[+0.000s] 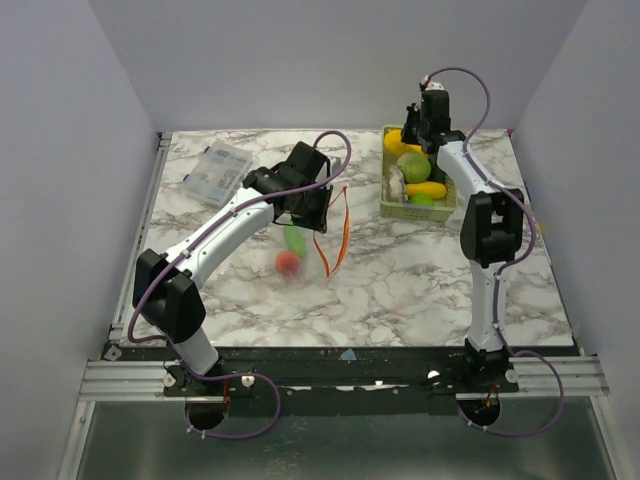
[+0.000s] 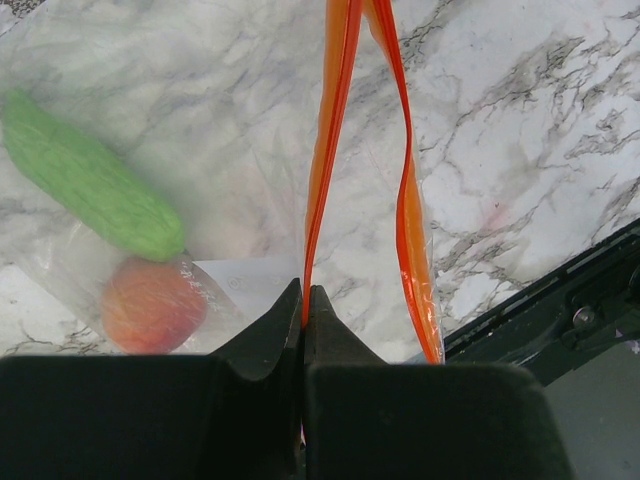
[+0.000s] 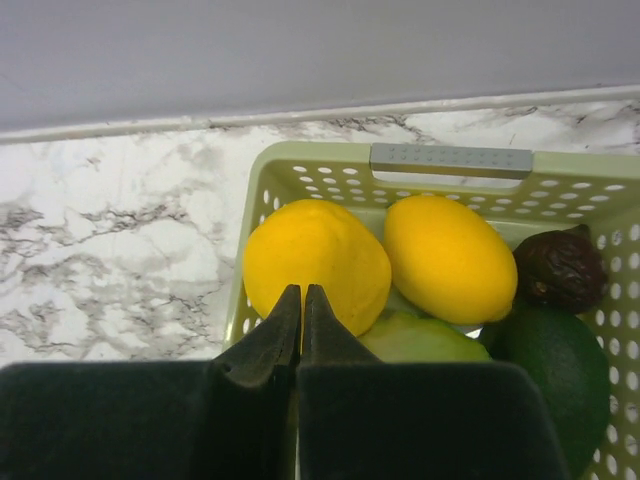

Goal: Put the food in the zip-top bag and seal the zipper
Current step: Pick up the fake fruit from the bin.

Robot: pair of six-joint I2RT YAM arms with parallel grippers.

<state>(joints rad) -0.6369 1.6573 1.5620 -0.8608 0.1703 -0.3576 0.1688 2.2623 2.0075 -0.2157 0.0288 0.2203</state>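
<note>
The clear zip-top bag point(image 1: 305, 255) hangs from my left gripper point(image 1: 318, 215), which is shut on one side of its orange-red zipper point(image 2: 330, 150). The other side of the strip point(image 2: 410, 200) bows away, so the mouth gapes. Inside the bag lie a green cucumber point(image 2: 90, 185) and a red-orange round fruit point(image 2: 152, 303), also seen from above point(image 1: 287, 263). My right gripper point(image 3: 303, 290) is shut and empty, just above a yellow lemon point(image 3: 315, 262) in the pale green basket point(image 3: 450, 160). A second lemon point(image 3: 448, 255) lies beside it.
The basket point(image 1: 385, 205) stands at the back right and also holds green pieces point(image 3: 420, 340), a dark green fruit point(image 3: 555, 370) and a dark brown piece point(image 3: 560, 268). A clear compartment box point(image 1: 216, 172) lies at the back left. The back wall is close behind the basket.
</note>
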